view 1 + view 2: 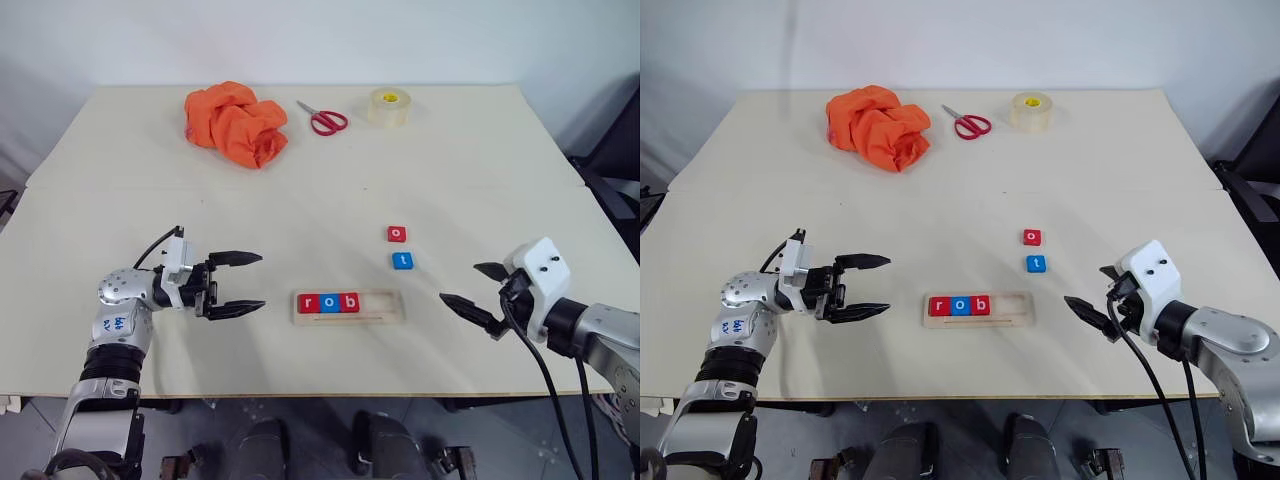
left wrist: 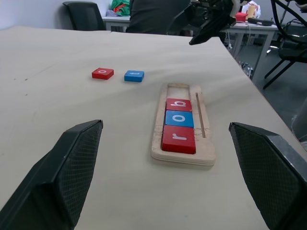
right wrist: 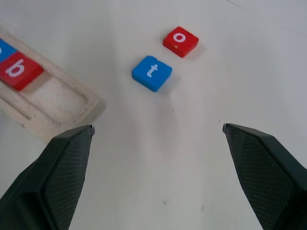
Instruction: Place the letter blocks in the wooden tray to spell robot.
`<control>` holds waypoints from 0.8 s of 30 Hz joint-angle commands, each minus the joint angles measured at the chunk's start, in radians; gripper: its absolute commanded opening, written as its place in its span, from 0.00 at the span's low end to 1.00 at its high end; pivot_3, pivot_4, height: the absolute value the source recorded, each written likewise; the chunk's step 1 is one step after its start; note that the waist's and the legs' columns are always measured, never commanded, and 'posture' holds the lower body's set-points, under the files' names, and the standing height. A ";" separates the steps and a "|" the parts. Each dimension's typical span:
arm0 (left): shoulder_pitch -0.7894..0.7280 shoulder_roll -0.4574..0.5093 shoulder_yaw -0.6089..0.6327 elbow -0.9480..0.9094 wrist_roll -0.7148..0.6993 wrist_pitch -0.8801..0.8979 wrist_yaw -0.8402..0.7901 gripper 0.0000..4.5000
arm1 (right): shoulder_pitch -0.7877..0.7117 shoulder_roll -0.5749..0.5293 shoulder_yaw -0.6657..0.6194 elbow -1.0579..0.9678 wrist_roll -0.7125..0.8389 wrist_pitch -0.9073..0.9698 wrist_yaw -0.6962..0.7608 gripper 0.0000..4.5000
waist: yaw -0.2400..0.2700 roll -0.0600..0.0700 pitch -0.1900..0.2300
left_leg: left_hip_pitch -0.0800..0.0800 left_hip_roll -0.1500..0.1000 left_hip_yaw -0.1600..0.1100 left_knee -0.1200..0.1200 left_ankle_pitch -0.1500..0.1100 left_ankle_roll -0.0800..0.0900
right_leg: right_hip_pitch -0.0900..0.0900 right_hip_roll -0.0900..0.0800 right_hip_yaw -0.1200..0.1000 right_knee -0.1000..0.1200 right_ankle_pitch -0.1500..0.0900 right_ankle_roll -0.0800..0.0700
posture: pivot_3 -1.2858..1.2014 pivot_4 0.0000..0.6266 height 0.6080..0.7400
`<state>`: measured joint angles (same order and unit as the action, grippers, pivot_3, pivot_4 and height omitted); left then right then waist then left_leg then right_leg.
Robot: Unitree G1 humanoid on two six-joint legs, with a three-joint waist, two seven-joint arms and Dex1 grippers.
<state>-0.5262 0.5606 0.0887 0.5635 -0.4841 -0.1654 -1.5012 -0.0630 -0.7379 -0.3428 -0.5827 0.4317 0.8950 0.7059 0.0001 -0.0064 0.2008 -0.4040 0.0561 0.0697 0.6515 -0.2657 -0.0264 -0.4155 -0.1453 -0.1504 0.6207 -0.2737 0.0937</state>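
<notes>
Nearest the head camera, the left gripper hangs level over the cream-coloured tabletop, its two black fingers spread wide with nothing between them, pointing toward the long pale wooden tray that lies at its 3 o'clock. On the tray's far side, at about its 3 o'clock, the right gripper is likewise wide open and empty, tilted slightly down toward the tray. Three flat square letter blocks sit touching in a row in the tray's left part: a red "r" block, a blue "o" block and a red "b" block; the tray's right part is bare wood. Loose on the table at roughly 1 o'clock from the tray lie a blue "t" block and, just beyond it at its 12 o'clock, a red "o" block, the two close but apart. Along the far edge rest a crumpled orange cloth, red-handled scissors and a roll of clear tape.
</notes>
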 commanded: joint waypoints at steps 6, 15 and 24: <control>0.064 0.018 0.018 -0.108 -0.027 0.007 -0.042 1.00 | -0.116 0.032 0.080 0.065 0.005 -0.023 -0.063 1.00 | -0.002 0.000 0.000 | 0.000 0.000 0.000 0.000 0.000 0.000 | 0.000 0.000 0.000 0.000 0.000 0.000 | 0.52 0.24 1.00; 0.160 0.026 0.048 -0.224 -0.042 0.039 0.003 1.00 | -0.290 0.160 0.201 0.235 -0.056 -0.066 -0.190 1.00 | -0.004 0.000 0.000 | 0.000 0.000 0.000 0.000 0.000 0.000 | 0.000 0.000 0.001 0.000 0.000 0.000 | 0.52 0.24 1.00; 0.205 0.019 0.066 -0.286 -0.043 0.057 0.038 1.00 | -0.453 0.336 0.314 0.474 -0.172 -0.156 -0.331 1.00 | -0.003 0.000 0.000 | -0.001 0.001 0.001 0.000 0.000 0.000 | -0.001 0.001 0.001 0.004 0.000 0.000 | 0.52 0.24 1.00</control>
<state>-0.3278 0.5721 0.1390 0.3126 -0.5069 -0.1086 -1.4694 -0.4962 -0.4073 -0.0268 -0.1065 0.2719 0.7699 0.3899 -0.0033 -0.0064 0.2009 -0.4046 0.0566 0.0710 0.6511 -0.2655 -0.0265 -0.4168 -0.1445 -0.1492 0.6250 -0.2736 0.0936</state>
